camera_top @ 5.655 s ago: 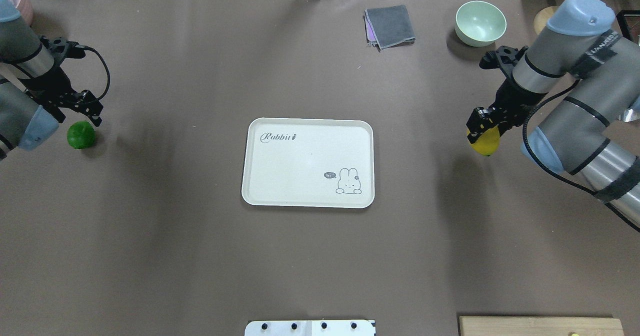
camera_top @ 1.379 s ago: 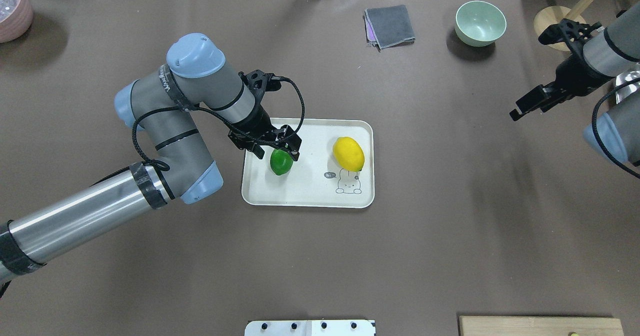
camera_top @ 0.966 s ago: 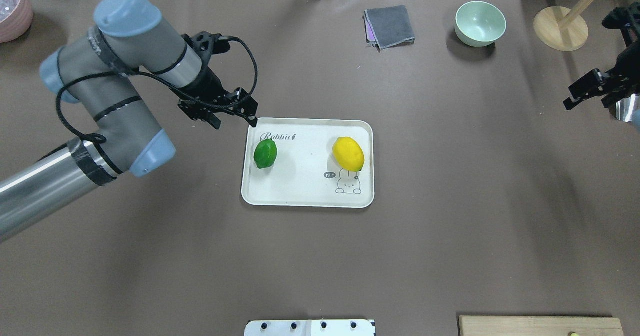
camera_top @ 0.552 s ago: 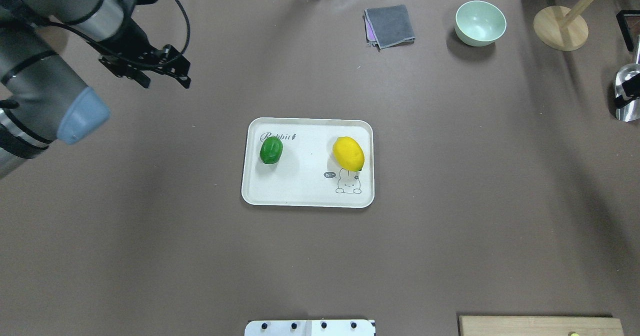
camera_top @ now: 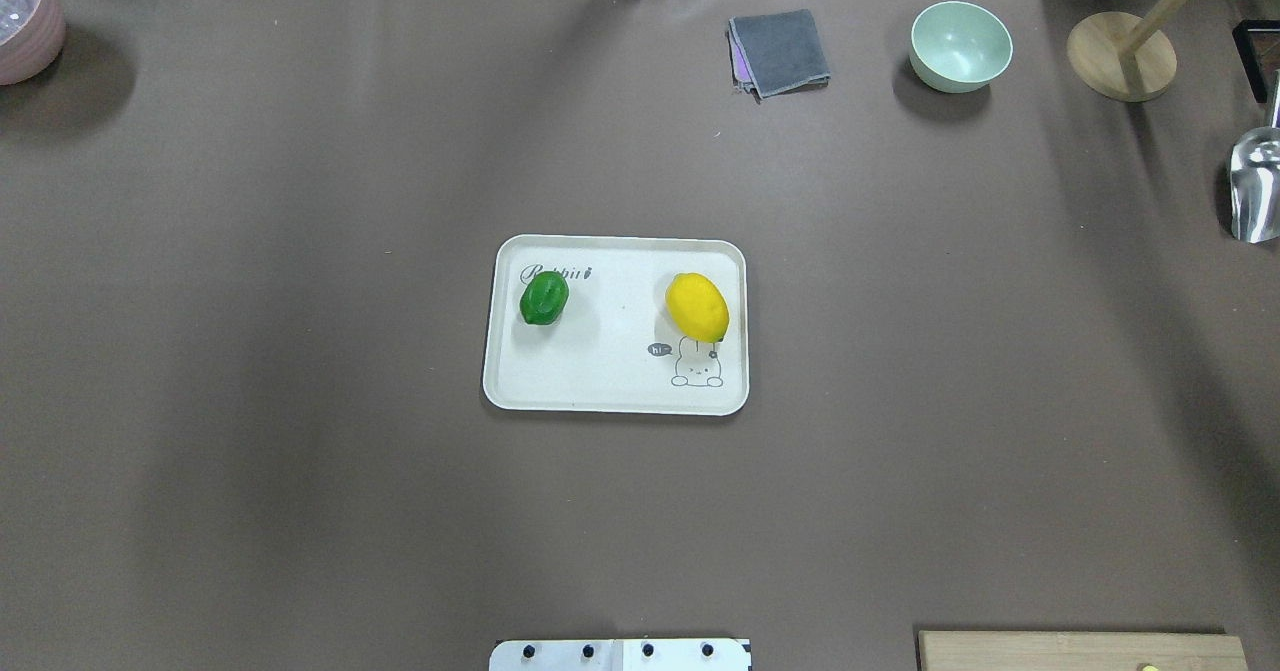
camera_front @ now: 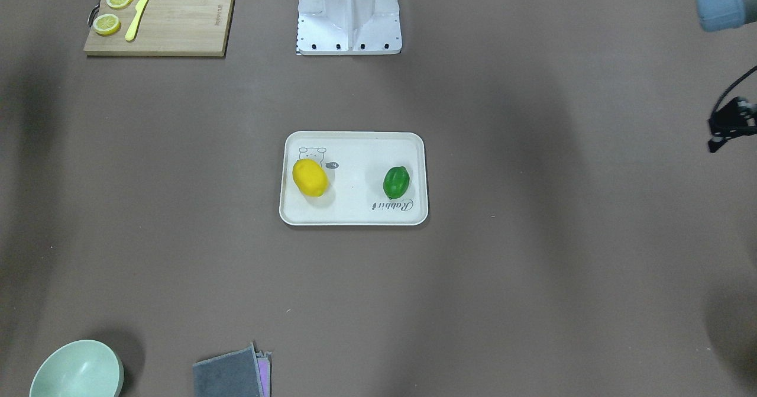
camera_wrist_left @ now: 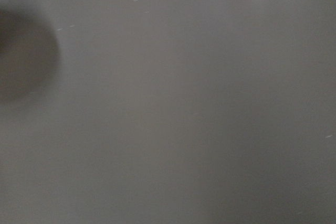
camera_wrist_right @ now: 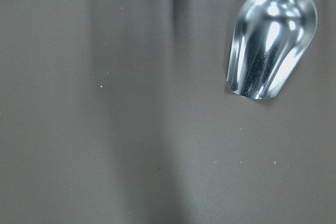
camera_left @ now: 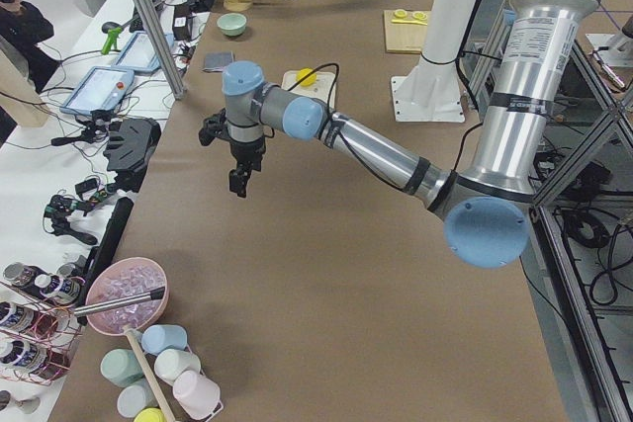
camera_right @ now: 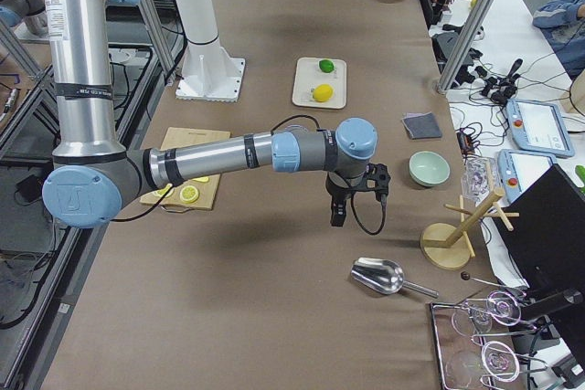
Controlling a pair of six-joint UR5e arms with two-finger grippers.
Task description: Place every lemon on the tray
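Silver tubular arms (camera_left: 381, 153) carry blue-grey joint caps (camera_left: 485, 232) and black bands (camera_left: 420, 177).

A grey cloth (camera_top: 779, 52) lies near a green bowl (camera_top: 961, 46), with a wooden stand (camera_top: 1120, 56) on the bowl's other side. A metal scoop (camera_top: 1254, 186) lies beyond that stand.

Left wrist view's pure blur. Left gripper (camera_front: 731, 126) is chopped by the edge, so are scoop (camera_top: 1254, 187) and board (camera_top: 1080, 652) overhead.
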